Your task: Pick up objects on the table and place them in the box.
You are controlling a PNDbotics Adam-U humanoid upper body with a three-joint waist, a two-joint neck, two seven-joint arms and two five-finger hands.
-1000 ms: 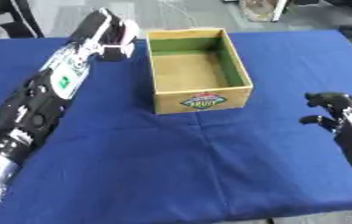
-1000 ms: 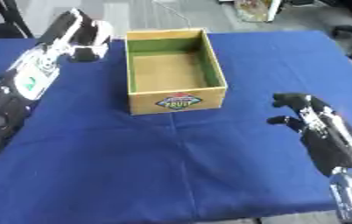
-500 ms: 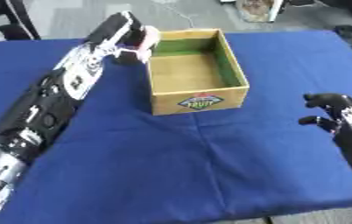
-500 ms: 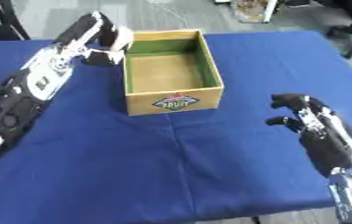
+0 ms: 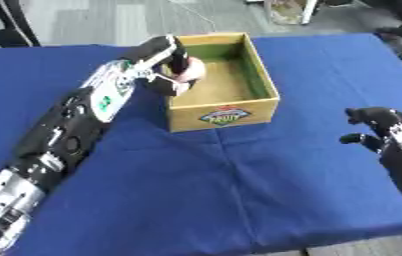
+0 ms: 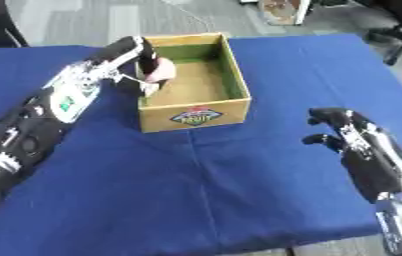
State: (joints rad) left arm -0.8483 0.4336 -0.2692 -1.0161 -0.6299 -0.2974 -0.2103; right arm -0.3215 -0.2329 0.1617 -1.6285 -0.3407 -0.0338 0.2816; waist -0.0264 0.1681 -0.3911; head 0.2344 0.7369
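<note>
My left hand (image 5: 165, 70) has its fingers curled round a small pinkish object (image 5: 190, 71), held just over the left wall of the box (image 5: 239, 102). The box looks empty inside, so I judge the first placing is not yet done. The object seems round and smooth, maybe a soft ball; I cannot tell more. The box is wooden on blue cloth (image 5: 239, 190). My right hand (image 6: 353, 145) rests idle, fingers relaxed, holding nothing.

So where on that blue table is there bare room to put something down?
Bare cloth spreads in front of the box, between the left arm and right hand. The box's left wall is crowded: the left hand holds a pinkish object there.
</note>
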